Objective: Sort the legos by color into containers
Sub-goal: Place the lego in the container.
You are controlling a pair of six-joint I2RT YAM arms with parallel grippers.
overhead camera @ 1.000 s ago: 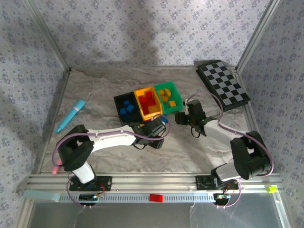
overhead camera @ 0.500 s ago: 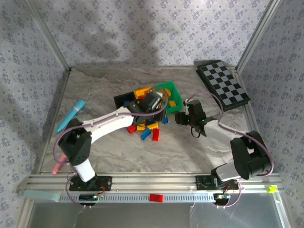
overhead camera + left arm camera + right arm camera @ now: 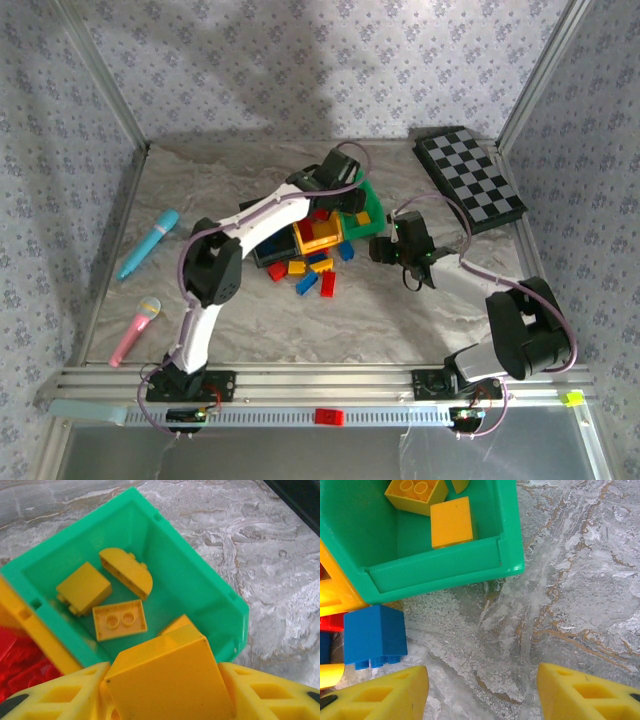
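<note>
Probably a lab enclosure: aluminium frame (image 3: 330, 378), patterned panels (image 3: 300, 70), marble-look table (image 3: 230, 330).

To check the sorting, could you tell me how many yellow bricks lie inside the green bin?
4: a rounded brick, a plain block, a brick showing two circles, and a fourth brick half hidden behind the held brick; more may be hidden.

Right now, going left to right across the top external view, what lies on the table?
The cyan marker → loose legos → green bin → checkerboard.
</note>
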